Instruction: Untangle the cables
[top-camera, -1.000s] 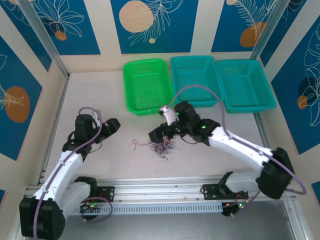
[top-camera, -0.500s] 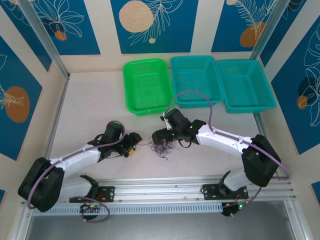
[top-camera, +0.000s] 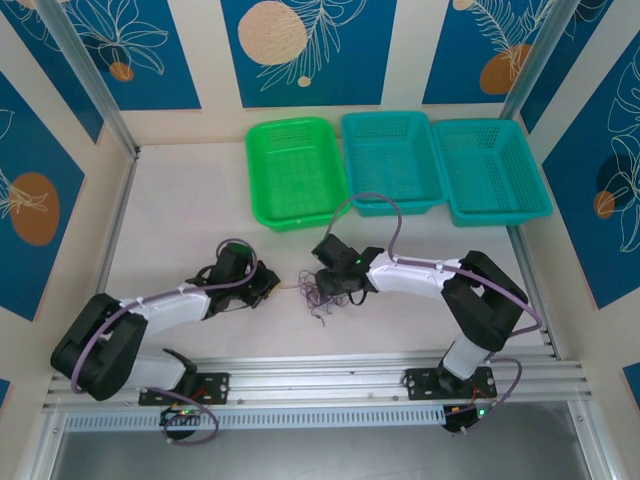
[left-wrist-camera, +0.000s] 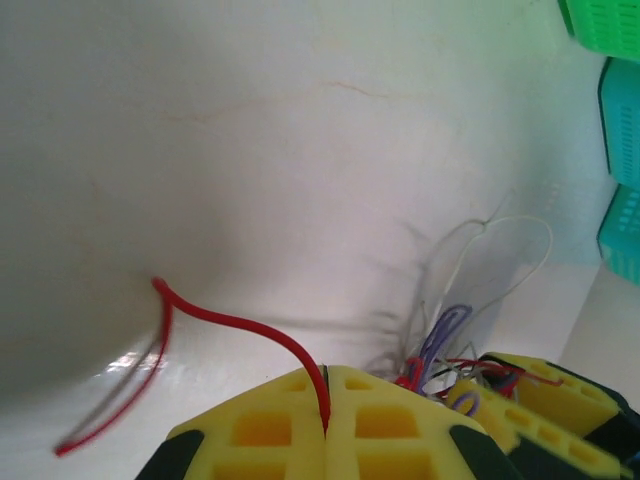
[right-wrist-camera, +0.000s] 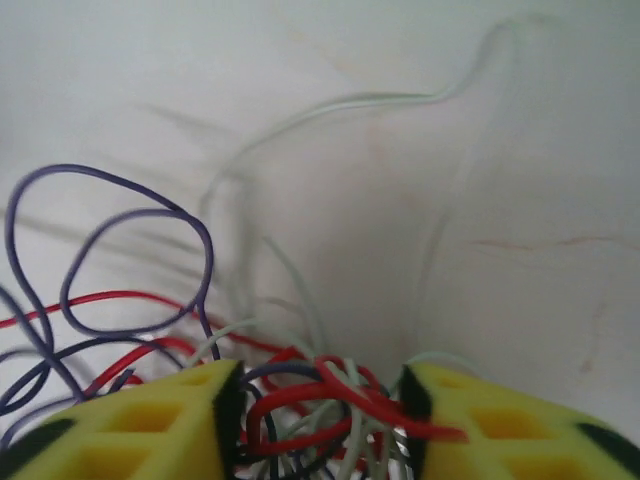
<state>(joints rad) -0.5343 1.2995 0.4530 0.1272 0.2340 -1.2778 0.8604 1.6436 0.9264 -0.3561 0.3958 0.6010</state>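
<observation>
The cables lie as a small tangle of red, whitish and purple wires on the white table, between the two arms. My left gripper sits just left of the tangle, and its yellow jaws are shut on one red cable that curves away to the left over the table. My right gripper is down on the tangle. Its jaws are closed in on a bunch of red, whitish and purple cables that fills the gap between them. Purple loops spill out to the left.
A green basket and two teal baskets stand in a row at the back of the table. The right gripper's yellow fingers show close beside the left one. An aluminium rail runs along the near edge.
The left arm swung right to the tangle's edge and its jaws shut on a red cable. The right gripper dropped onto the tangle and its jaws closed in from wide open.
</observation>
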